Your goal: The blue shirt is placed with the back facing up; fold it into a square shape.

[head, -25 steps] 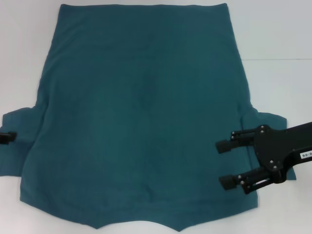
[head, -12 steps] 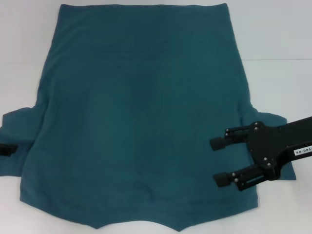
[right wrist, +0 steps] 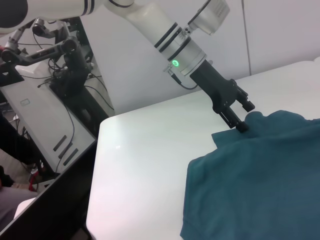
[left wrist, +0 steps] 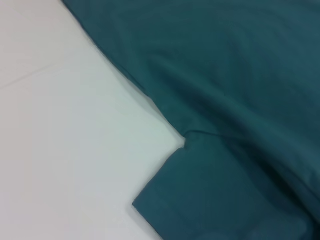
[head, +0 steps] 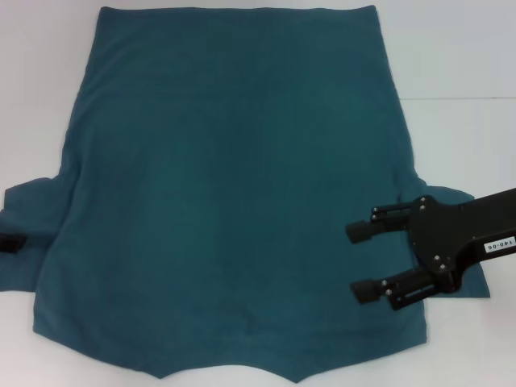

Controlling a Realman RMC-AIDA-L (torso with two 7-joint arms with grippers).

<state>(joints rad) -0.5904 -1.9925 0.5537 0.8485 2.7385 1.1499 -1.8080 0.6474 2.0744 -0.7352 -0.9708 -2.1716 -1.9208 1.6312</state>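
The blue shirt (head: 234, 193) lies flat with its plain back up on the white table (head: 459, 64), filling most of the head view from the top edge down to the bottom; the hem runs along the top and the neckline notch sits at the bottom centre. One short sleeve sticks out at the left edge of the frame, the other at the right, partly under my right arm. The cloth is smooth, with only faint creases. My right gripper (head: 359, 261) is in the lower right of the frame, over the shirt's body just inside the right sleeve seam, fingers spread wide apart and pointing toward frame left, holding nothing. My left gripper (head: 10, 243) shows only as a dark tip at the far left edge, at the left sleeve; in the right wrist view it (right wrist: 241, 116) stands in the right half of the frame with its fingertips down at the sleeve's edge. I cannot tell whether those fingers pinch the cloth. The left wrist view shows the sleeve and side seam (left wrist: 182, 140) on bare table.
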